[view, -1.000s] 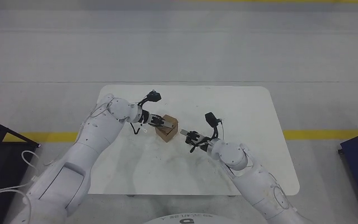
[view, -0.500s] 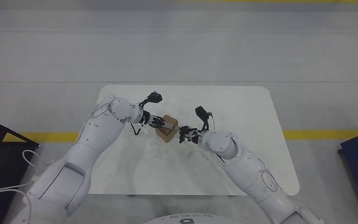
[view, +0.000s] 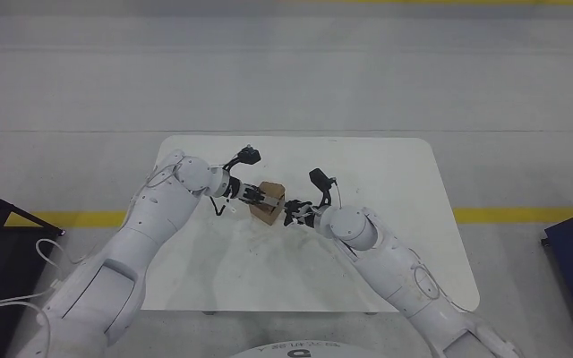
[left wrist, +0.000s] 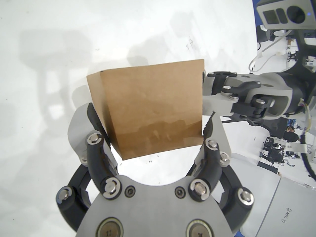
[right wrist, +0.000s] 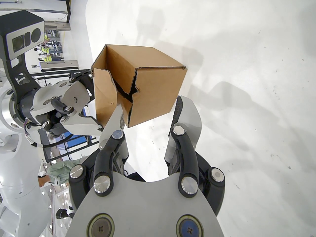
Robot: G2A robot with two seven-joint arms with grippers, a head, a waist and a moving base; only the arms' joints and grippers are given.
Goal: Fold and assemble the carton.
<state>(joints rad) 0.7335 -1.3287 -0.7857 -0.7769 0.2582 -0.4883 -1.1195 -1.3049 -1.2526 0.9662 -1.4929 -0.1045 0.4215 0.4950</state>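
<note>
A small brown cardboard carton [view: 268, 202] is near the middle of the white table [view: 385, 170], a little toward your left side, with one of your hands on either side of it. Your left hand [left wrist: 151, 112] holds the carton. One dark pad presses against a side wall and the other pad sits right at the opposite edge, and a plain closed face of the box is turned toward that wrist. The carton is tilted with one corner pointing down, and it is not possible to tell whether that corner rests on the table. Your right hand [right wrist: 149, 103] meets the carton from the far side, its fingers spread wide and gripping nothing. One finger [right wrist: 113, 122] touches the end where the flaps [right wrist: 123, 92] are only partly folded in, with a jagged dark gap between them. The other finger [right wrist: 190, 117] stands just beside the carton's nearest corner. Next to that flapped end, another side of the carton is open and shows the bare cardboard inside.
</note>
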